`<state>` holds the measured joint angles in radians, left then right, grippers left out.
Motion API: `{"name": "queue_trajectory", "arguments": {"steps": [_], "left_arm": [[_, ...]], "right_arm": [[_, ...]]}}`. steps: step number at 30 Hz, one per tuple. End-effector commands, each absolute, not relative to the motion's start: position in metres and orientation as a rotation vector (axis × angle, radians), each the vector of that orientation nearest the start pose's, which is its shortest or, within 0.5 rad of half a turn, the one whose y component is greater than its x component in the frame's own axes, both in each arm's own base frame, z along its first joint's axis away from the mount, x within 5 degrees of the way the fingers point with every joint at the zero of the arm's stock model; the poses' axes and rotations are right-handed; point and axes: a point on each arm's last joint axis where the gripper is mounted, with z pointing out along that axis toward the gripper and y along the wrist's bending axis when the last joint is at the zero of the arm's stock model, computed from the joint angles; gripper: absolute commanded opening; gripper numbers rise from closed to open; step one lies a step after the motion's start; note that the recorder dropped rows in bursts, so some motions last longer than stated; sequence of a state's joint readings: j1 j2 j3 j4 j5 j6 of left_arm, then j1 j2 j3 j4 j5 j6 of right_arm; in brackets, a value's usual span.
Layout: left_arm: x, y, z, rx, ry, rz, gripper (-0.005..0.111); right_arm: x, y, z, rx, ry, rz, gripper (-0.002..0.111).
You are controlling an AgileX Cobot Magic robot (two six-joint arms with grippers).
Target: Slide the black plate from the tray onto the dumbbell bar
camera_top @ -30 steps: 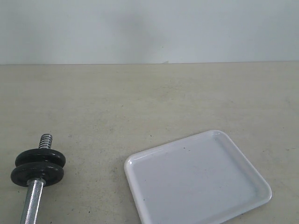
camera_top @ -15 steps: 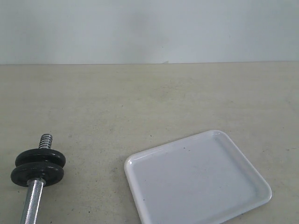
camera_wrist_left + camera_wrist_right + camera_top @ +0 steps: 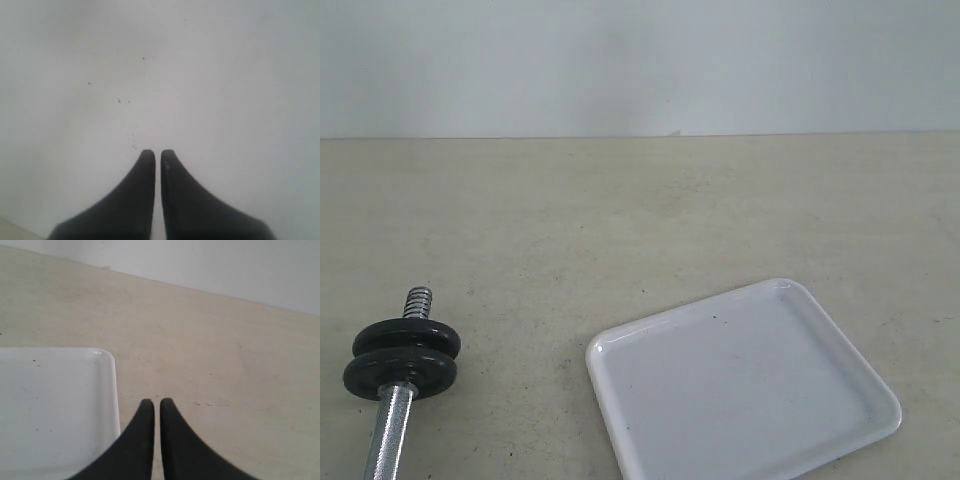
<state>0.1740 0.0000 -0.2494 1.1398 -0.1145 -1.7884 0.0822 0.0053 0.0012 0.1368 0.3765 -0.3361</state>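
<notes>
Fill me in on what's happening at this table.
Nothing is being handled right now. The left gripper and right gripper are shut and empty; the right one hangs over the table beside a corner of the tray. No plate shows on the tray's visible part. Two black discs sit on the dumbbell bar near its threaded end.

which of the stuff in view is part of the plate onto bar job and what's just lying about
Part of the job:
- white tray, no disc on it
- dumbbell bar
- two black discs, both already on the bar
- left tool and right tool, both shut and empty

Just there:
- beige table
- pale wall behind it
</notes>
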Motion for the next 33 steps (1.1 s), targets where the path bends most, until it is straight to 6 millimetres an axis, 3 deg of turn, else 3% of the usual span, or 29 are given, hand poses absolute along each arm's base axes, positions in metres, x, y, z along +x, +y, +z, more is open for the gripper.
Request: {"name": "queue_trajectory", "arguments": {"steps": [1,7,14,24,27,30,33], "left_arm": [[0.031,-0.007,0.302,-0.45,1.104,-0.635,0.004],[0.03,-0.009,0.303,-0.433,1.101,-0.657,0.004],[0.028,-0.012,0.308,-0.485,1.034,-0.844,0.004],[0.025,-0.009,0.313,-0.735,0.823,-1.323,0.004],[0.03,-0.003,0.302,-0.892,0.699,-1.521,0.004],[0.038,0.0,0.281,-0.913,0.761,-1.414,0.004],[0.045,0.005,0.256,-0.856,0.865,-1.146,0.004]], "right_arm": [[0.052,0.009,0.18,-0.293,1.827,-0.034,0.003],[0.052,0.009,0.18,-0.293,1.827,-0.034,0.003],[0.052,0.009,0.18,-0.293,1.827,-0.034,0.003],[0.052,0.009,0.18,-0.293,1.827,-0.034,0.003],[0.052,0.009,0.18,-0.293,1.827,-0.034,0.003],[0.052,0.009,0.18,-0.293,1.827,-0.034,0.003],[0.052,0.009,0.18,-0.293,1.827,-0.034,0.003]]}}
